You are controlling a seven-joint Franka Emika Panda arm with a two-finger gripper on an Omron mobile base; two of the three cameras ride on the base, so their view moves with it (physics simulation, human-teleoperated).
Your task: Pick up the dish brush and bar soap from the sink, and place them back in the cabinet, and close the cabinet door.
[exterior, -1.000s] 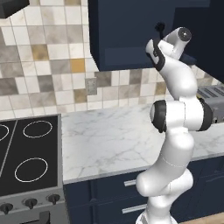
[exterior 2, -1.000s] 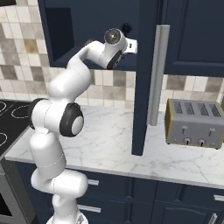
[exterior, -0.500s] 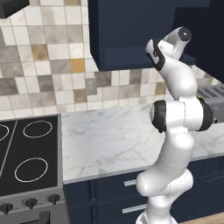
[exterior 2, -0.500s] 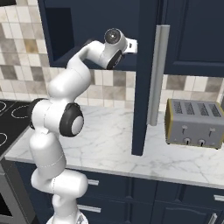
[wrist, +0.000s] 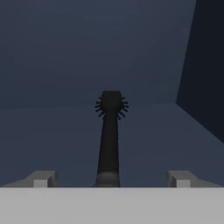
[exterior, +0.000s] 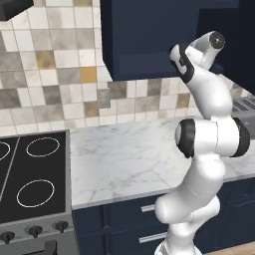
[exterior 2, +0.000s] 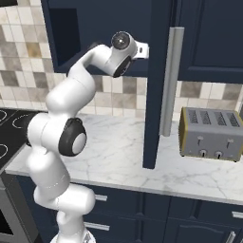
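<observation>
The dish brush (wrist: 109,131) lies flat on the cabinet (wrist: 52,144) shelf floor, handle end toward me and spiky round head pointing at the back wall. My gripper (wrist: 111,179) is open, one fingertip on each side of the handle end, clear of it. From the base cameras my arm (exterior: 206,107) reaches up into the navy cabinet (exterior: 144,40). The cabinet door (exterior 2: 156,85) stands swung open with its long silver handle (exterior 2: 171,80) and hides my hand. The bar soap and the sink are out of view.
A chrome toaster (exterior 2: 211,133) stands on the marble counter (exterior: 129,159) to the right of the open door. A black stove top (exterior: 30,174) lies to the left. Tiled wall runs behind, and navy drawers (exterior 2: 142,209) sit below the counter.
My jaws are open and have moved in around the dish brush, which still rests on the shelf. The arm has barely moved at the cabinet.
</observation>
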